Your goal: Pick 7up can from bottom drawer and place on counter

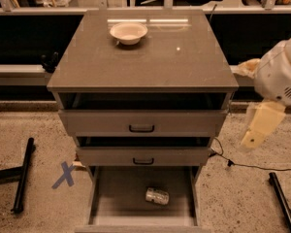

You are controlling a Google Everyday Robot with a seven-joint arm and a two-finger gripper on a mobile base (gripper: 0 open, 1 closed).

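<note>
The 7up can (157, 196) lies on its side on the grey floor of the open bottom drawer (116, 198), near the middle right. The counter (145, 62) is the glossy grey-brown top of the cabinet. My gripper (258, 130) hangs from the white arm at the right of the cabinet, level with the upper drawers. It is well above and to the right of the can and holds nothing that I can see.
A white bowl (128, 32) stands at the back of the counter. Two upper drawers with black handles (141, 128) stick out slightly. A blue X (64, 174) and a black bar (22, 174) lie on the floor left; a cable (252, 166) and another bar (281, 198) lie right.
</note>
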